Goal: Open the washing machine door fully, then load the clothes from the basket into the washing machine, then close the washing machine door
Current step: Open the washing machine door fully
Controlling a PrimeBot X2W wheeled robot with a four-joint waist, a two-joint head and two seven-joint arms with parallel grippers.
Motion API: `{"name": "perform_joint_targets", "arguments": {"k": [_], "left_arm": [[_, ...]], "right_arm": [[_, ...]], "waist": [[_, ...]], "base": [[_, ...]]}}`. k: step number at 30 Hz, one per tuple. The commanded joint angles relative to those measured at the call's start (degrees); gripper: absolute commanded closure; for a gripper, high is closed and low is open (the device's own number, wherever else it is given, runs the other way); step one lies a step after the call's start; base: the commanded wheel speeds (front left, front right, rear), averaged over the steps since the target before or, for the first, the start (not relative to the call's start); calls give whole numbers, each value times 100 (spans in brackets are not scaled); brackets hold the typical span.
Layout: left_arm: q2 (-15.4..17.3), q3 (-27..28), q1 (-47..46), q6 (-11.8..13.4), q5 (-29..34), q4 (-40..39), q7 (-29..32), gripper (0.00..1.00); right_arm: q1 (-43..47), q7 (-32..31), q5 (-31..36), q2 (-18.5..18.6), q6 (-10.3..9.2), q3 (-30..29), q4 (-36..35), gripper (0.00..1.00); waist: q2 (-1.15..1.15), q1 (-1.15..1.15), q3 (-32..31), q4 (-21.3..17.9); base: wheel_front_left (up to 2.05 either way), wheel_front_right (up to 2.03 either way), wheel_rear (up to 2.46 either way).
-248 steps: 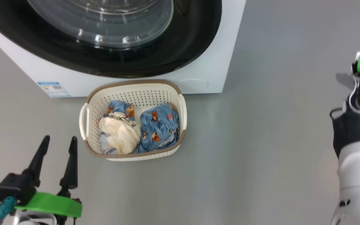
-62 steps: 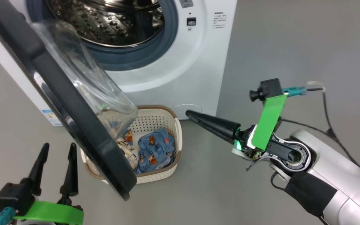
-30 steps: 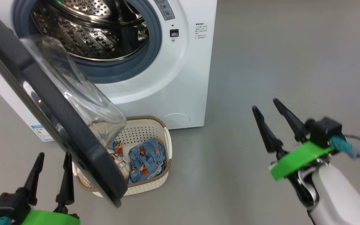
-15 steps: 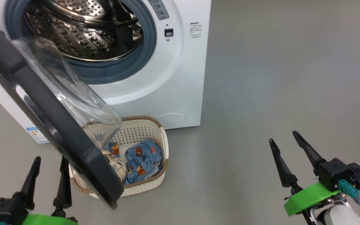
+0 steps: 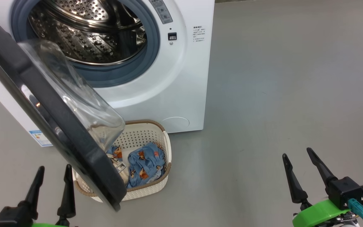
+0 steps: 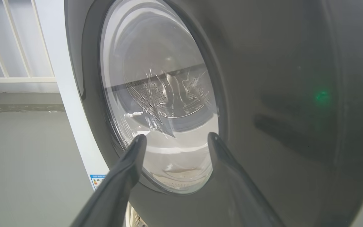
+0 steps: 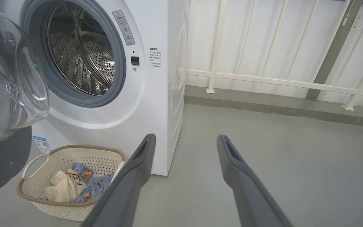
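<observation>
Big white front-loading washing machine (image 5: 184, 82) stands at upper left in the head view, with its steel perforated drum (image 5: 87, 34) exposed inside a grey-blue rubber seal (image 5: 151, 53). The round door with glossy black rim and clear glass bowl (image 5: 47, 116) is swung out on its left side, partly open. Its rim runs diagonally from upper left to lower centre, edge-on to the head camera, and the bowl bulges right, toward the drum. A blue label sticker (image 5: 37, 137) sits low on the machine's left front.

The small cream perforated basket with brown woven-look rim (image 5: 150, 124) sits on the grey floor (image 5: 279, 82) just in front of the machine. Its long axis runs along the machine front. The door's lower edge overlaps the basket's left half; contact is unclear. Light blue bear-print clothes (image 5: 145, 162) lie inside, and the cream piece beside them is mostly hidden by the rim.

Left gripper (image 5: 54, 166) is at lower left with fingers spread and nothing between them, pointing at the door's outer face in the left wrist view. Right gripper (image 5: 296, 152) is at lower right, well apart from the basket, fingers spread and empty, pointing up and away over the floor. A white railing (image 7: 263, 78) stands behind.
</observation>
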State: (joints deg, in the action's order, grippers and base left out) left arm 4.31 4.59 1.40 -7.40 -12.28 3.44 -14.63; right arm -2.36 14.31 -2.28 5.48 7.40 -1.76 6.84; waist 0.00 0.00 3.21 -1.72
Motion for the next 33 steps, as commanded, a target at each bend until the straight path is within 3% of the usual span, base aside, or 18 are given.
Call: {"name": "perform_joint_targets", "arguments": {"k": [1,33], "left_arm": [[69,160,-56,-9,64,-149,-37,0],[12,177,20,-9,225,-154,-37,0]], "right_arm": [[10,69,88,-6,9,79,-166,0],[-109,69,88,-3,9,175,160,0]], "waist": [[0,0,0,5],[0,0,-19,78]], "base": [[0,0,0],[0,0,0]]}}
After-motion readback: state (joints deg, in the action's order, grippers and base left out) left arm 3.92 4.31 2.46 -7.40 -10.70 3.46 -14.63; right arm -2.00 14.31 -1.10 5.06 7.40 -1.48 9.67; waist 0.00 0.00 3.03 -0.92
